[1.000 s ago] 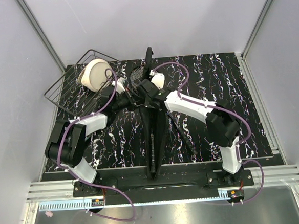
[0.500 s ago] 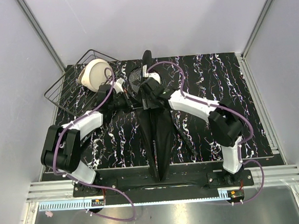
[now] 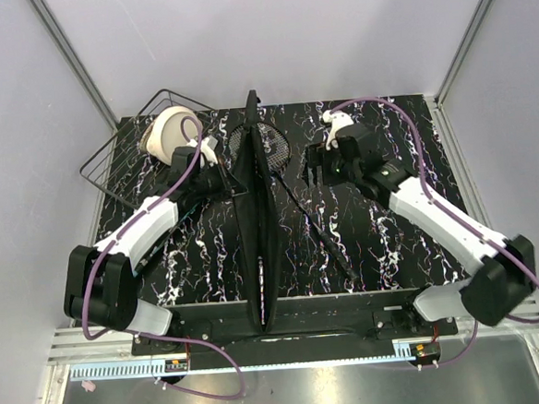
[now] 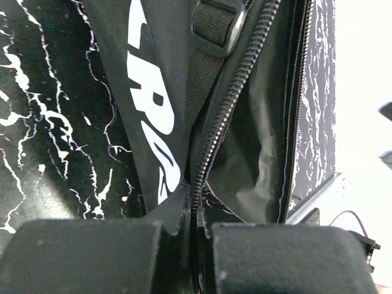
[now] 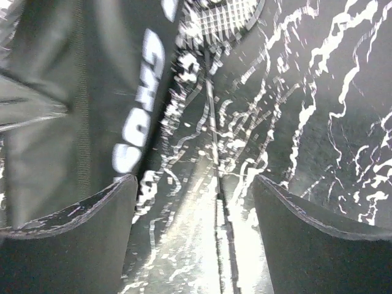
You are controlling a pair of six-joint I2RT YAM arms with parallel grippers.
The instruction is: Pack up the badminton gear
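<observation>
The long bag (image 3: 259, 249) stands on its edge down the middle of the surface (image 3: 200, 271), running from 12 to 6 o'clock. The left fingers (image 4: 92, 257) are pinched shut on its fabric right at the zip (image 4: 242, 79), toward the 12 o'clock end, and the mouth gapes a little beyond the grip. One racket (image 3: 273, 146) lies flat just right of the bag, with its head near 12 o'clock and its shaft slanting toward 5 o'clock. The right fingers (image 5: 67, 245) hang above that shaft, spread wide and holding nothing.

The step in hand looks like picking up this racket to put it in the bag. The shaft is thin and lies flat on the surface, so the right fingers should straddle it squarely and reach all the way down before closing. A shallow pinch would likely slip off. The left grip matters as much, because the bag balances on a narrow edge and could topple. It should hold firm and pull the mouth wider toward 9 o'clock. The racket should then go in lengthwise, in line with the bag.
</observation>
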